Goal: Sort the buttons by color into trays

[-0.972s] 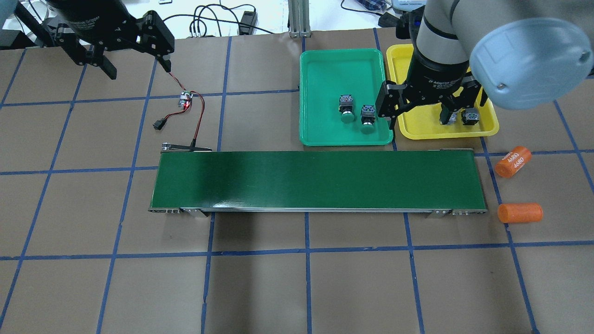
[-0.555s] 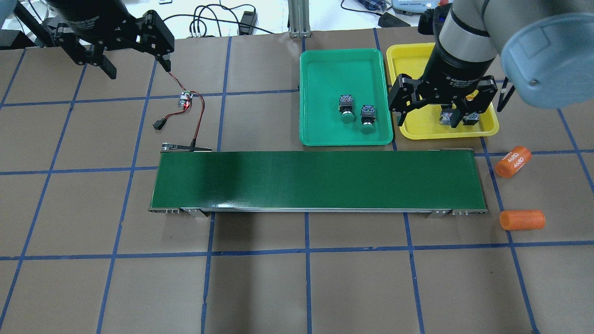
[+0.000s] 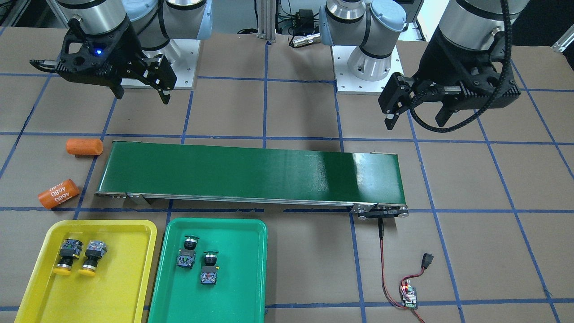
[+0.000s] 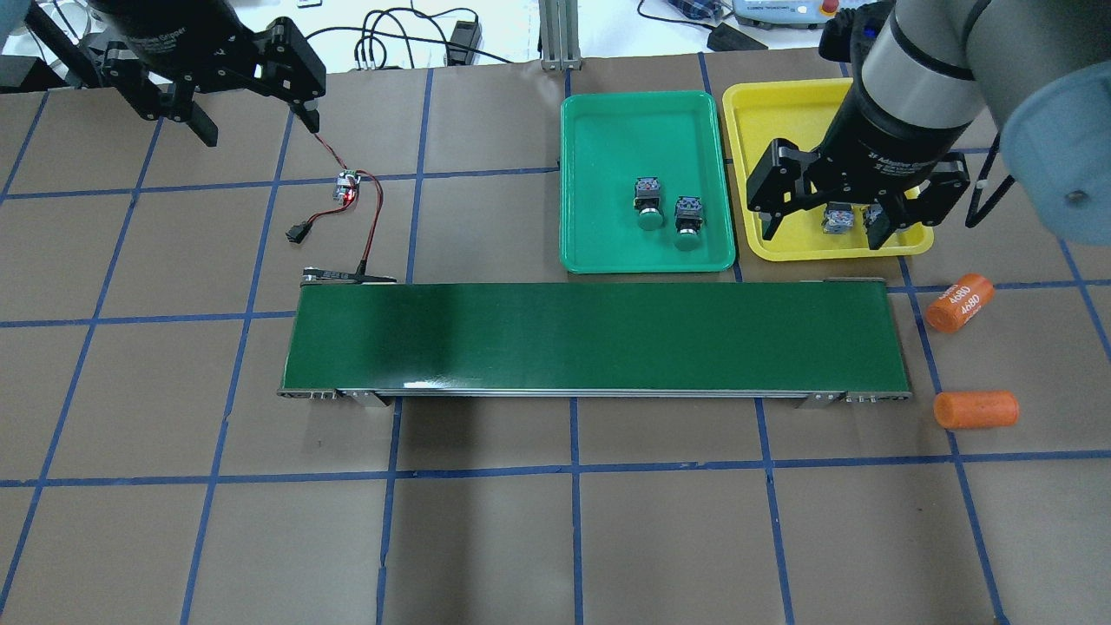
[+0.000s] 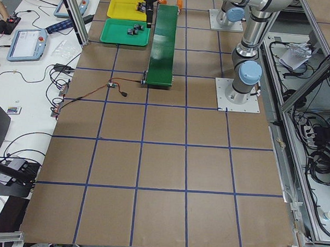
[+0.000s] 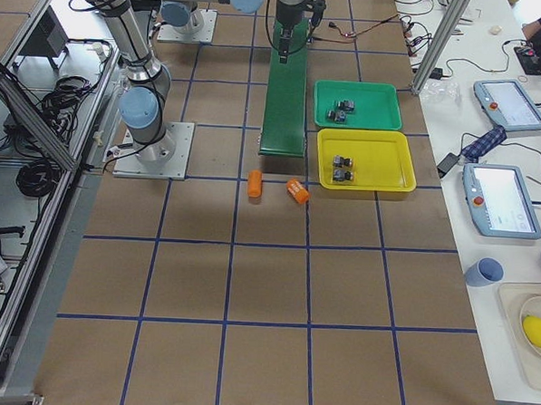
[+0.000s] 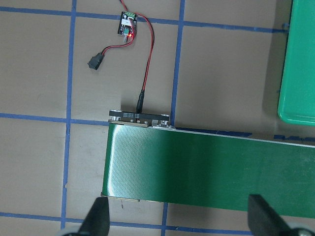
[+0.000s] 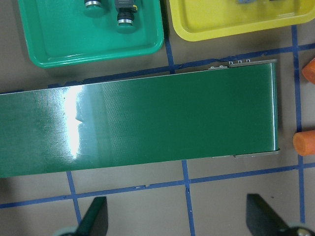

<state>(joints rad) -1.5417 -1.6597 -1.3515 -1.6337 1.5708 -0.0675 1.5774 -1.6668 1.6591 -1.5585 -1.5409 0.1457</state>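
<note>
Long dark green conveyor belt [image 4: 594, 337] laid across the brown surface [image 4: 486, 538] with its blue tape grid. An orange cylinder marked 4680 [image 4: 958, 302] and a plain orange cylinder [image 4: 975, 410] lie just off one end. A little circuit board [image 4: 348, 186], red light on, is wired to the other end.

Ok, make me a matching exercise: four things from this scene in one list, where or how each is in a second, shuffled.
1 yellow-capped buttons
2 green-capped buttons
3 orange cylinder marked 4680
4 right claw

A open, holding nothing
B in the green tray
C on the table by the conveyor belt's end
D in the yellow tray

Pairs: 1-D, 2-B, 3-C, 4-A
</note>
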